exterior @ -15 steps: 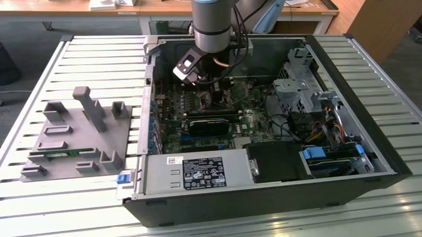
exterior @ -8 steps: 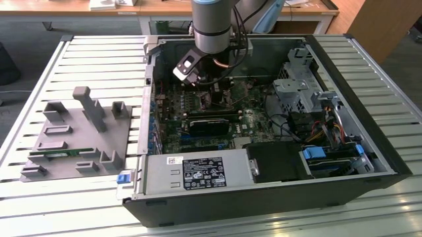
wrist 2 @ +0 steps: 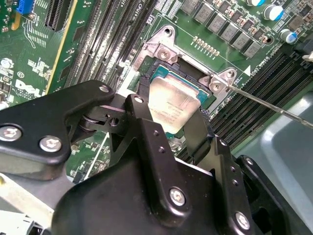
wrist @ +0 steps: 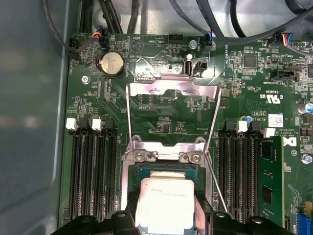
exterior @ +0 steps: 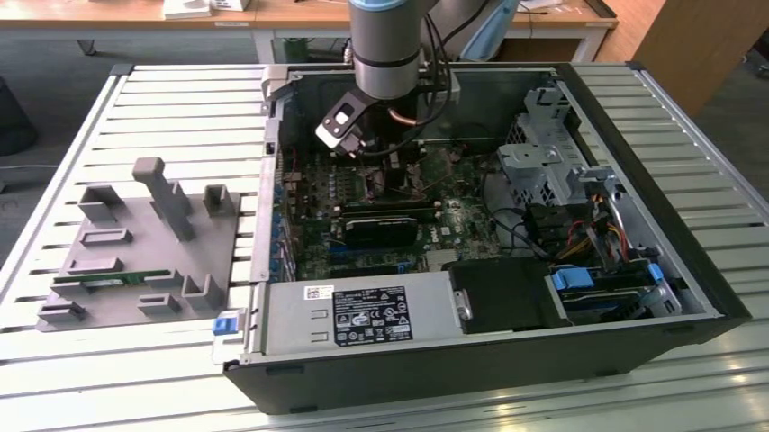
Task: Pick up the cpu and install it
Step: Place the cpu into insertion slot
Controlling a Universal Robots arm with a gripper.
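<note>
Directly over the socket [wrist: 144,155] on the green motherboard [wrist: 249,98], the cpu [wrist: 164,200] sits between the two black fingers [wrist 2: 141,117] of the gripper [wrist 2: 171,111]. It is a small flat square with a pale silver metal top bearing faint print, and a thin greenish rim shows along its edges. The fingers are wide apart and press against two opposite sides of the chip, holding it. Whether its underside already touches the socket cannot be told. Beyond the socket, the metal load plate [wrist: 171,87] lies swung open against the board. Beside the socket a thin lever rod [wrist 2: 264,103] angles away from its frame. Rows of dark memory slots [wrist: 93,171] flank the socket on both sides.
</note>
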